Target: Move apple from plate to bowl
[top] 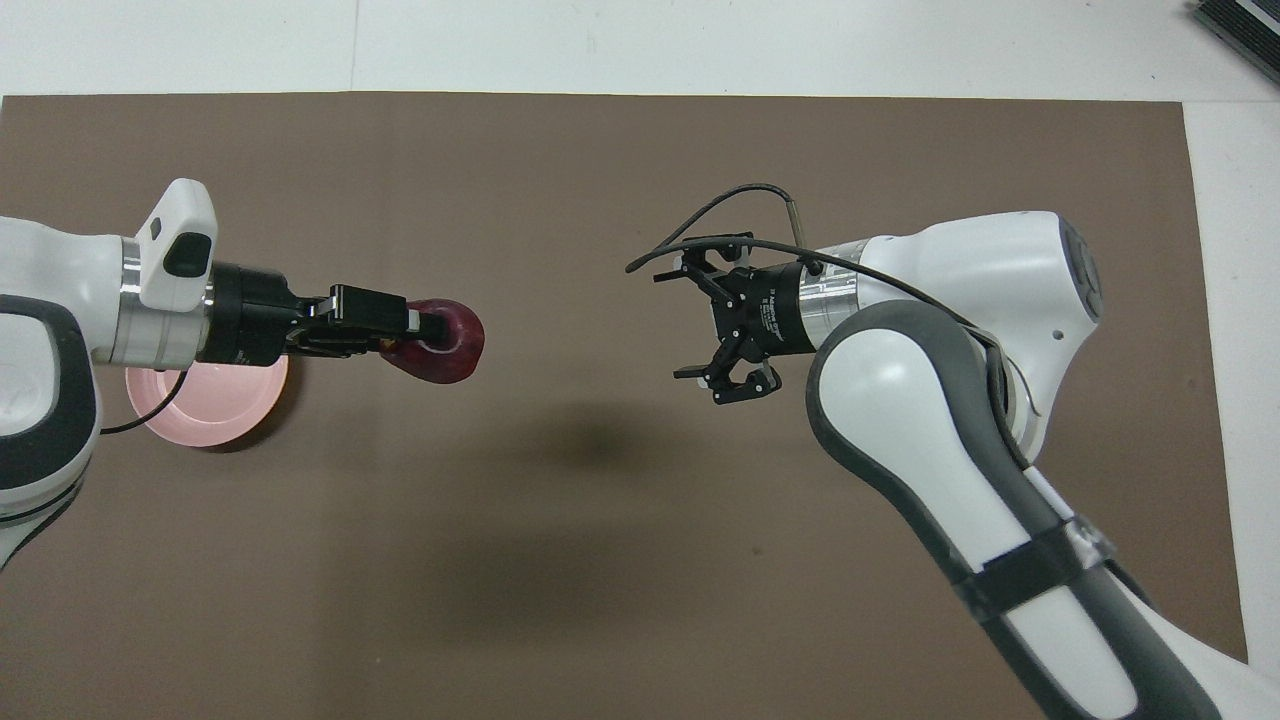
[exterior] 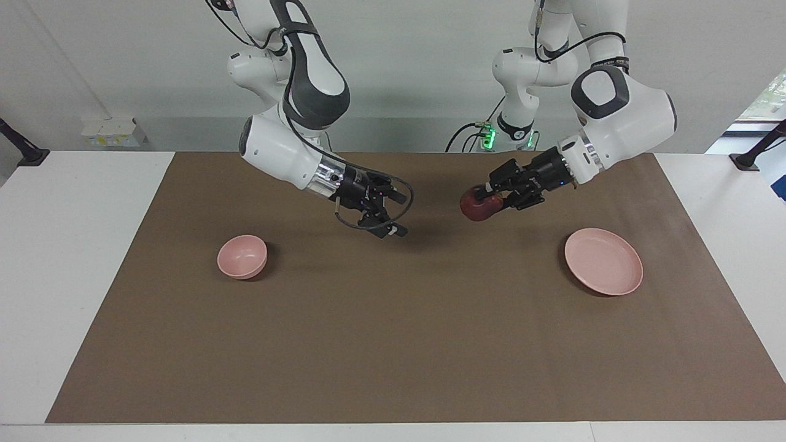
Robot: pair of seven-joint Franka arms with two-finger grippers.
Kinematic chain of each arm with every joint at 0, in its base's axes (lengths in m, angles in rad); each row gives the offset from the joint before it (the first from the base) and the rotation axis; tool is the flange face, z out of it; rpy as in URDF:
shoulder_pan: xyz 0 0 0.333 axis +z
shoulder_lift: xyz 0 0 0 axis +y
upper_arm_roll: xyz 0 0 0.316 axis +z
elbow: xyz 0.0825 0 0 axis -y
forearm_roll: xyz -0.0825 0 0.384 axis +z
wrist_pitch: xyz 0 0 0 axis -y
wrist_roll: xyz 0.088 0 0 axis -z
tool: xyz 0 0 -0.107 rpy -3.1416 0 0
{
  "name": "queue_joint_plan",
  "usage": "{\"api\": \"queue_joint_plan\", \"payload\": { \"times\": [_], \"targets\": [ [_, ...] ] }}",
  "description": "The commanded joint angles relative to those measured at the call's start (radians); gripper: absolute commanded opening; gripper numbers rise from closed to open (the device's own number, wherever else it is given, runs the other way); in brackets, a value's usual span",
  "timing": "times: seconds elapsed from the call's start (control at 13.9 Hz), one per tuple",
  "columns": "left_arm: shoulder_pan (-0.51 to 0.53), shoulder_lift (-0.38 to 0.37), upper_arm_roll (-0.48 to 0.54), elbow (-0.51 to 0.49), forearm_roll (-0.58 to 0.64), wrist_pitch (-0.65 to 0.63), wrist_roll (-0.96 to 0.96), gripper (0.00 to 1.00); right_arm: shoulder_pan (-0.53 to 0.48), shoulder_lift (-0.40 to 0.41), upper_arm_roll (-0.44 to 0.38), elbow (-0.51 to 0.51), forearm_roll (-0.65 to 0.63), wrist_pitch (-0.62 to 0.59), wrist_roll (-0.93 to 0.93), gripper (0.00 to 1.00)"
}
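Facing view: left gripper (exterior: 485,199) fingers clamp the maroon apple (exterior: 479,207) mid-bench; right gripper (exterior: 393,224) fingers spread; plate (exterior: 603,261) and bowl (exterior: 242,256) empty.

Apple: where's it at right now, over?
Left gripper shut on apple, airborne over mat. Right gripper open, facing it. Plate empty; bowl empty. Nothing between.
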Motion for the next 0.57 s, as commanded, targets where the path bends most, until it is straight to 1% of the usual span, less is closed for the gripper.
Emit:
{"api": "queue_joint_plan", "payload": {
  "times": [0.0, 0.14, 0.22, 0.5],
  "targets": [
    [-0.014, -0.019, -0.047, -0.017, -0.021, 0.118, -0.043, 0.0, 0.021, 0.005, 0.003, 0.022, 0.059, 0.026, 0.053, 1.0],
    [-0.024, -0.013, -0.076, -0.013, -0.018, 0.204, -0.071, 0.0, 0.049, -0.002, 0.007, 0.015, 0.083, 0.031, 0.08, 1.0],
    [-0.031, -0.01, -0.076, -0.005, -0.013, 0.207, -0.077, 0.0, 0.072, -0.007, 0.007, 0.009, 0.083, 0.04, 0.099, 1.0],
    [-0.054, 0.002, -0.093, 0.015, -0.004, 0.209, -0.119, 0.0, 0.083, -0.016, 0.007, -0.007, 0.083, 0.046, 0.102, 1.0]
  ]
}}
